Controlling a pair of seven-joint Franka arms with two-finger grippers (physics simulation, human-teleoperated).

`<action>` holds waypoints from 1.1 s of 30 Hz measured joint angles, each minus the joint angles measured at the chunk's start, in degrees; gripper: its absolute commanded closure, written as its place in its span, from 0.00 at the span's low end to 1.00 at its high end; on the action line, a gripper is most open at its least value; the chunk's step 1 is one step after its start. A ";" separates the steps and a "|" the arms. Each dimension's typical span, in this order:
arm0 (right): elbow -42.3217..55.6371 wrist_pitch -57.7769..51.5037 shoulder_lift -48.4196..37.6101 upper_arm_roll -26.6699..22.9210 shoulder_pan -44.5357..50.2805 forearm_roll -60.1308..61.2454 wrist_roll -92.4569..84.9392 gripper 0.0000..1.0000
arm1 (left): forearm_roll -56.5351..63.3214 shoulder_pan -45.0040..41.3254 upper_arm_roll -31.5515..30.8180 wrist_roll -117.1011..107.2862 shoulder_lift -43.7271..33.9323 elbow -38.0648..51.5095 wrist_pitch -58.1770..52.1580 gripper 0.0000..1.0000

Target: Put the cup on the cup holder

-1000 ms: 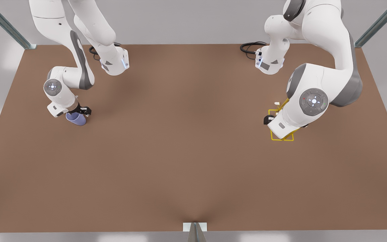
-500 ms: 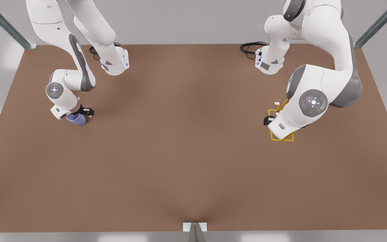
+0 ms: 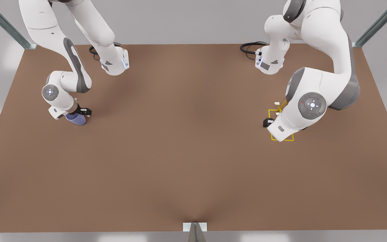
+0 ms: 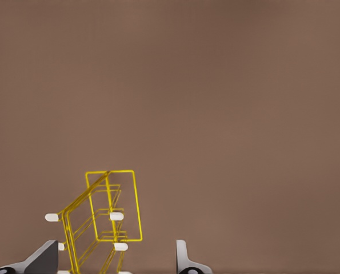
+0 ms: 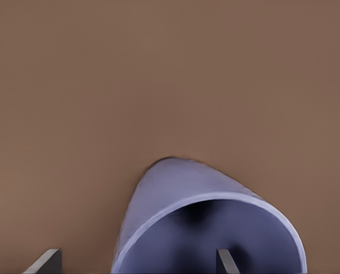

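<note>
In the front view, the arm at the front view's left is sinking a little lower than half a second ago. Its right gripper [image 3: 83,111] is closing in over the cup [image 3: 76,119], which is lying unmoved on the table [image 3: 193,151], touching the fingertips. The arm at the front view's right is likewise dipping, its elbow bent. Its left gripper [image 3: 267,122] is pressing down beside the cup holder [image 3: 276,103]. By my judgement both grasps are being prepared, neither made.

In the left wrist view, the left gripper [image 4: 115,260] is holding its fingers apart. The cup holder [image 4: 116,216] is leaning between them, nearer one finger.

In the right wrist view, the right gripper [image 5: 135,261] is spread wide and straddling the cup [image 5: 181,188]. One finger is sitting inside the open mouth and the other outside the wall, not yet pinching.
</note>
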 measured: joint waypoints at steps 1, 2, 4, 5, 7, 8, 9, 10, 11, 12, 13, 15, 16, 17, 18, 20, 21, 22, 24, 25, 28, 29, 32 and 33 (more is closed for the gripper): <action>0.00 0.05 0.10 0.00 0.10 -0.14 -0.02 0.27 | -0.02 -0.03 0.00 -0.01 -0.02 -0.08 0.06 0.00; 0.00 0.09 0.14 0.01 0.20 -0.24 -0.04 0.60 | -0.02 -0.10 0.00 -0.03 -0.05 -0.11 0.10 0.00; 0.00 0.14 0.19 0.01 0.33 -0.38 -0.08 0.79 | -0.01 -0.07 0.00 -0.07 -0.08 -0.14 0.16 0.00; 0.00 0.16 0.20 0.01 0.33 -0.42 -0.10 0.79 | -0.03 -0.03 0.00 -0.09 -0.07 -0.15 0.18 0.00; 0.03 0.18 0.09 0.01 0.11 -0.46 -0.14 0.79 | -0.03 -0.05 0.00 -0.12 -0.02 -0.15 0.23 0.00; 0.03 0.20 -0.06 0.04 -0.04 -0.35 -0.27 0.79 | -0.03 -0.02 0.00 -0.14 -0.01 -0.15 0.25 0.00; 0.02 0.20 -0.18 0.05 -0.15 -0.31 -0.40 0.79 | -0.02 0.00 0.00 -0.15 0.00 -0.19 0.27 0.00; 0.04 0.21 -0.25 0.06 -0.23 -0.33 -0.49 0.79 | -0.03 0.05 0.00 -0.17 -0.04 -0.19 0.28 0.00; 0.06 0.22 -0.32 0.07 -0.33 -0.35 -0.57 0.79 | -0.04 0.13 0.00 -0.18 -0.12 -0.17 0.27 0.00; 0.05 0.23 -0.36 0.06 -0.39 -0.38 -0.65 0.79 | -0.05 0.32 -0.02 -0.19 -0.22 -0.16 0.22 0.00; 0.04 0.24 -0.46 0.07 -0.44 -0.39 -0.73 0.79 | -0.07 0.34 -0.04 -0.21 -0.36 -0.16 0.16 0.00; 0.01 0.26 -0.59 0.16 -0.47 -0.40 -0.87 0.79 | -0.25 -0.01 -0.08 -0.24 -0.41 0.01 0.11 0.00; 0.00 0.26 -0.67 0.29 -0.50 -0.38 -0.93 0.79 | -0.38 0.00 -0.10 -0.23 -0.64 0.30 0.05 0.00; 0.03 0.20 -0.98 0.55 -0.60 -0.32 -0.99 0.79 | -1.28 0.11 -0.38 -0.23 -2.37 0.53 -0.14 0.00; 0.06 0.00 -1.38 0.83 -0.64 -0.26 -1.03 0.79 | -2.81 0.02 -0.84 -0.23 -5.46 1.62 -0.83 0.00; 0.62 -1.00 -2.29 1.62 -0.78 -0.09 -1.08 0.79 | -4.92 -0.35 -1.34 -0.21 -9.14 3.04 -1.98 0.00; 1.34 -1.85 -2.81 2.39 -1.10 0.03 -1.10 0.79 | -5.56 -0.81 -1.65 -0.18 -8.57 3.30 -1.81 0.00; 2.16 -2.85 -3.50 3.16 -1.35 0.46 -1.12 0.79 | -6.13 -1.44 -1.80 -0.18 -8.17 3.10 -1.57 0.00; 5.04 -5.08 -4.09 5.66 -2.71 2.82 -1.16 0.79 | -7.69 -1.83 -1.70 -0.17 -5.71 3.09 -0.47 0.00; 7.01 -6.18 -4.02 7.09 -3.56 4.41 -1.14 0.79 | -8.16 -1.75 -1.56 -0.17 -5.15 2.93 0.11 0.00; 14.74 -8.61 -1.27 12.64 -6.62 10.26 -0.84 0.79 | -8.54 -1.24 -0.81 -0.18 -3.29 2.78 1.42 0.00; 17.22 -8.92 0.32 14.54 -6.32 12.47 -0.74 0.79 | -8.41 -1.05 -0.70 -0.19 -2.83 2.84 1.74 0.00; 24.37 -8.02 7.68 20.09 -0.39 17.34 -0.44 0.79 | -8.04 -1.34 -0.62 -0.47 -1.13 2.92 2.94 0.00; 26.00 -6.61 11.01 21.68 -0.08 18.41 -0.31 0.79 | -7.96 -1.26 -0.64 -0.58 -0.79 2.94 3.28 0.00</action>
